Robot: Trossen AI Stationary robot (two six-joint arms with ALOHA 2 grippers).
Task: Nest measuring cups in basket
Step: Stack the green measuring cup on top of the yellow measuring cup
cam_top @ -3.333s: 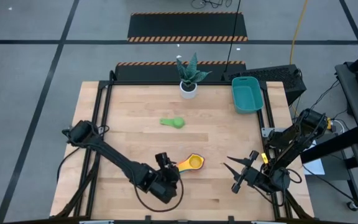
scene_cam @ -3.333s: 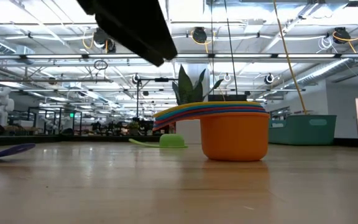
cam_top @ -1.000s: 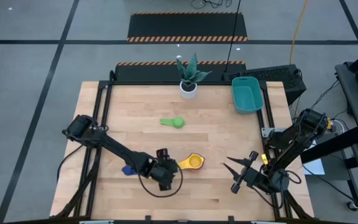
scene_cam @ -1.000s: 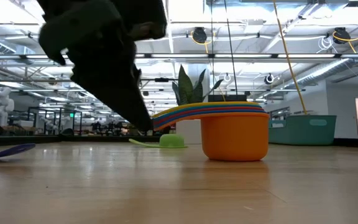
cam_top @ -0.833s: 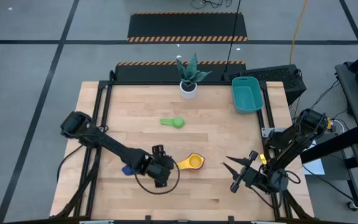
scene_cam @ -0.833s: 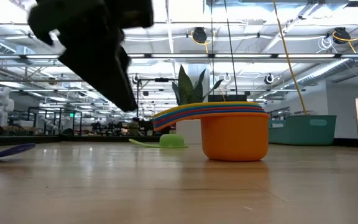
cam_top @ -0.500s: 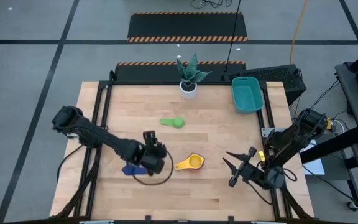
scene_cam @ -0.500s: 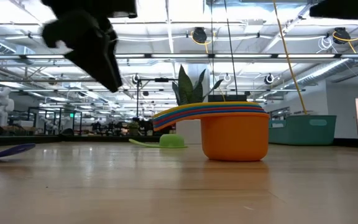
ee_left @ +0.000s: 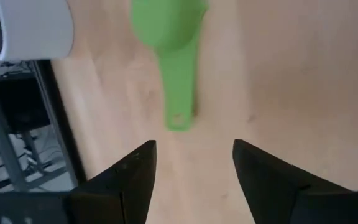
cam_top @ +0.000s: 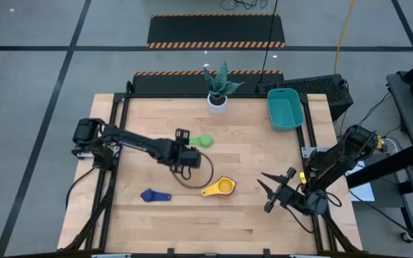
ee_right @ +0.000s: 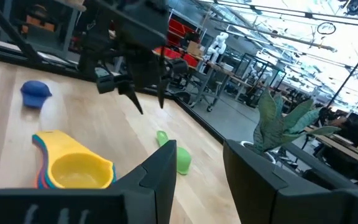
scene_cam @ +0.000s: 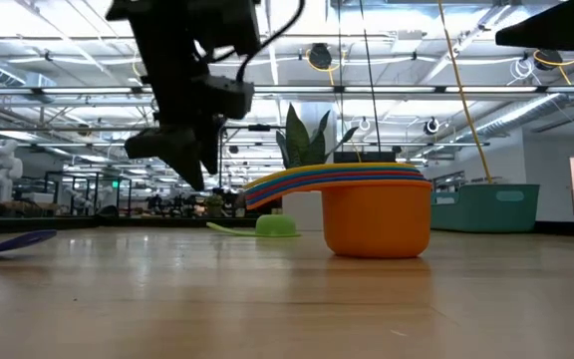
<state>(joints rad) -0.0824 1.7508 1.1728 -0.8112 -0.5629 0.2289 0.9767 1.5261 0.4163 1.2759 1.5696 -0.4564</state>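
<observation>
Left pincer (cam_top: 183, 136) hovers released, empty, just beside the green cup (cam_top: 203, 142); right pincer (cam_top: 272, 194) waits released

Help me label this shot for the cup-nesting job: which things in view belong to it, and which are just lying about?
Belong to the job:
green cup
blue cup
nested cup stack
basket
left gripper, open above the green cup's handle

Just lying about:
potted plant
right gripper, open, waiting by the table's right edge
</observation>
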